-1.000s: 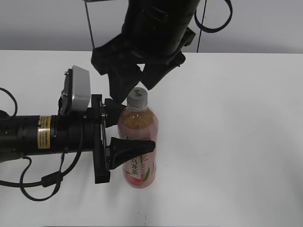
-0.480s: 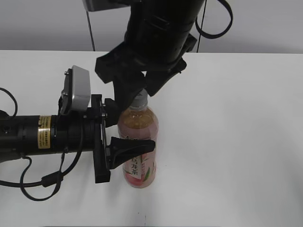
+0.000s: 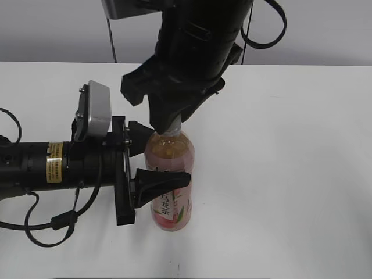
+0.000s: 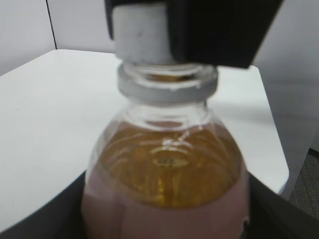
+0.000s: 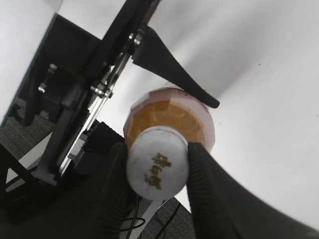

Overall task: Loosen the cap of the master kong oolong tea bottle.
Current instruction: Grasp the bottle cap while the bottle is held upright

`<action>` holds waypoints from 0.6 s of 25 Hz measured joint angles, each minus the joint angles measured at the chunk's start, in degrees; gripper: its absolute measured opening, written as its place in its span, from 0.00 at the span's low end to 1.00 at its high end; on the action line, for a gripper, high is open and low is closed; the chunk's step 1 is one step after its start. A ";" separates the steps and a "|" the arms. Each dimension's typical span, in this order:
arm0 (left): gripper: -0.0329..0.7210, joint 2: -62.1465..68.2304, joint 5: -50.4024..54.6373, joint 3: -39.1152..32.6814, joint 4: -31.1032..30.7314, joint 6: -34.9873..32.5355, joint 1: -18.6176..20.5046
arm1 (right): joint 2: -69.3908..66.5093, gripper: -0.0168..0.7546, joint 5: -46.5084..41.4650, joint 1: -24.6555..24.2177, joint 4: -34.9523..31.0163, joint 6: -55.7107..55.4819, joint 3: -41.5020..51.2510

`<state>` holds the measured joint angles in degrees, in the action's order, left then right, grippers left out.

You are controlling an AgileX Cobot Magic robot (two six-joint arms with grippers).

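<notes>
From the exterior view, the left gripper (image 3: pixel 152 164) reaches in level from the worktop's left edge, clamped around the upright master kong oolong tea bottle (image 3: pixel 170 186) mid-table. The right gripper (image 3: pixel 168 123) hangs straight down over its neck.

Left wrist view: the cap (image 4: pixel 137 34) sits atop the bottle, a black finger against it.

Right wrist view: both fingers (image 5: pixel 209 189) press the cap's sides, grasping it.

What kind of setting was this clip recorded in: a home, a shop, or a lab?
Most likely a lab or test bench. A bare white table stands against a plain grey wall, cables trail from the arms, and the only item is a single tea bottle.
</notes>
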<state>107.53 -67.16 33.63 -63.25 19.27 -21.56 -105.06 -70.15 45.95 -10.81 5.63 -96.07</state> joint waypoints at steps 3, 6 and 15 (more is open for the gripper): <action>0.66 0.00 0.00 0.00 0.00 0.00 0.00 | 0.00 0.38 0.00 0.00 0.00 2.08 0.00; 0.66 0.00 0.00 0.00 0.00 0.00 0.00 | 0.00 0.38 0.00 0.00 0.00 5.07 0.00; 0.66 0.00 0.00 0.00 -0.29 -0.06 0.00 | 0.00 0.38 0.00 0.00 0.00 27.42 0.00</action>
<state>107.53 -67.16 33.63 -63.54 19.21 -21.56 -105.06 -70.15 45.95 -10.81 33.05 -96.07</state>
